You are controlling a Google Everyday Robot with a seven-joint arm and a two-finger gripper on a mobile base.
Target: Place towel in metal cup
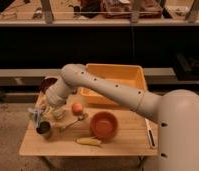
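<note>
Holding pale crumpled cloth towel (34, 113) clenched in gripper (38, 118) fingers, just above dark metal cup (43, 130) standing right under fingertips on light wooden table (128, 142) (towel not inside yet), round orange fruit (77, 107) and red-brown round bowl (103, 125) to the right of fingers.

Just the one camera here, up high at the robot's own side, looking forward and down across the table (129, 140) toward dark shelves (93, 45). The arm (118, 92) looms close at lower right, and the gripper (54, 111) hangs farther off, over the table's left end.
</note>
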